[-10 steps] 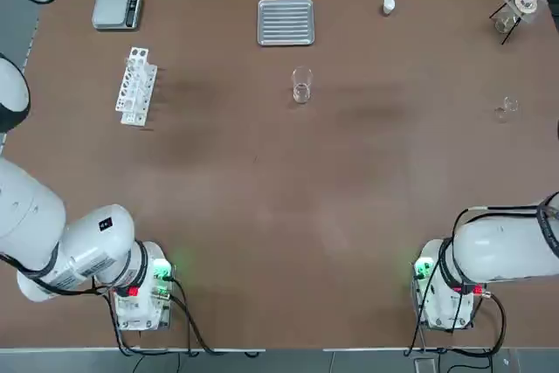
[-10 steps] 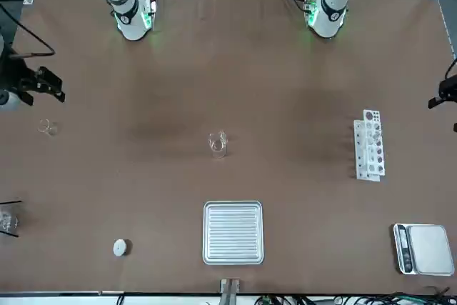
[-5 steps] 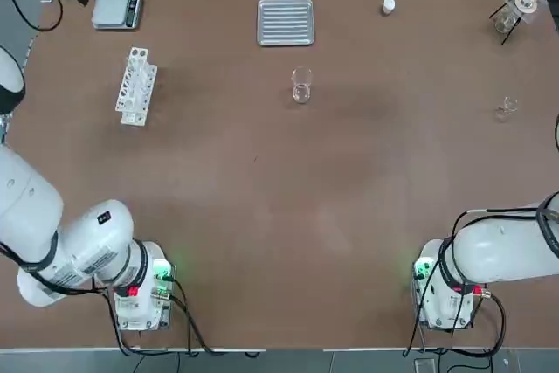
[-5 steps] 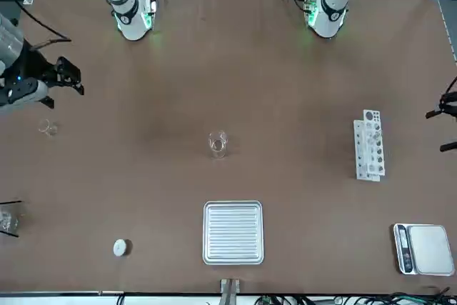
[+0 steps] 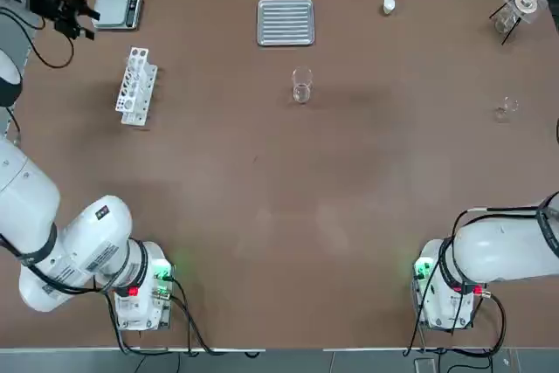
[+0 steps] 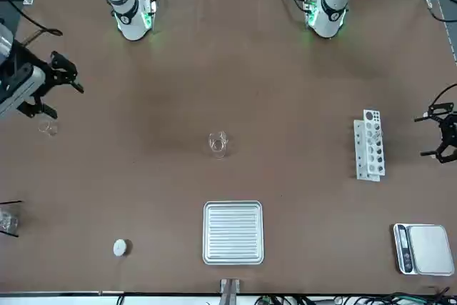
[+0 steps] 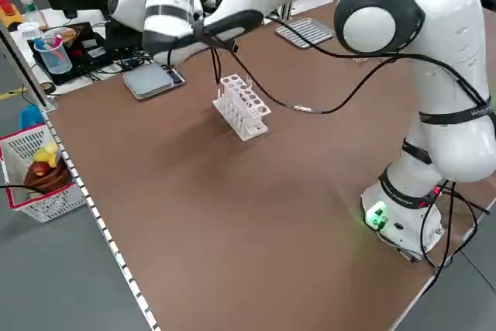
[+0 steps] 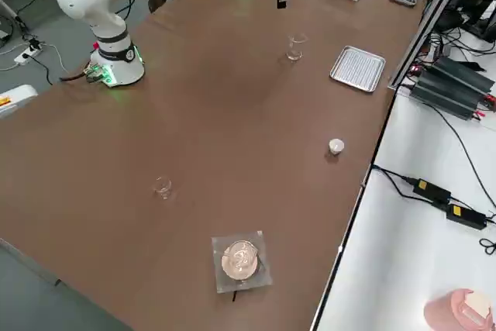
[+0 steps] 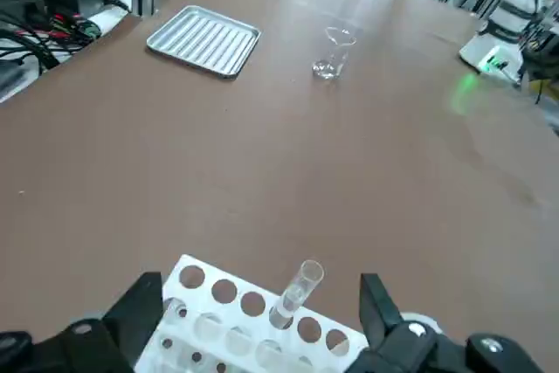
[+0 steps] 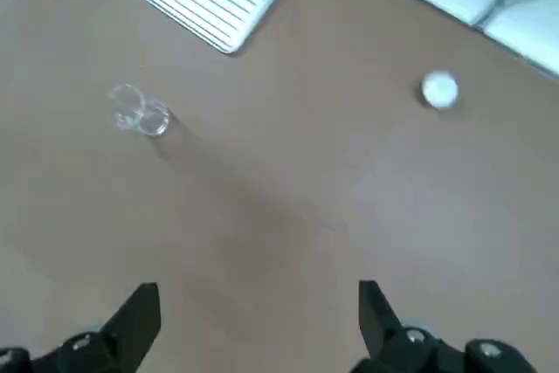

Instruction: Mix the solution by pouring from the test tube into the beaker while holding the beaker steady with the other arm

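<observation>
Left gripper (image 5: 74, 13): at the table's far left corner, above the edge beside the scale, fingers spread wide and holding nothing.
Scale (image 5: 117, 10): flat grey, just past the rack at the far edge.
Rack (image 5: 135, 86): white, many holes, lying on the table's left part; the left gripper hangs close by it.
Test tube (image 9: 295, 293): thin clear glass, standing tilted in a hole of the rack, top sticking out.
Tray (image 5: 286, 21): ribbed metal, at the middle of the far edge.
Beaker (image 5: 301, 86): small clear glass, upright near the table's middle, just in front of the tray, well apart from both grippers.
White knob (image 5: 389, 6): small, round, right of the tray.
Small glass (image 5: 507, 108): tiny, clear, near the right edge.
Right gripper (image 6: 61, 80): raised over the table's right side, near the small glass, fingers wide apart and empty.
Flask (image 5: 523, 2): on a stand, far right corner.
</observation>
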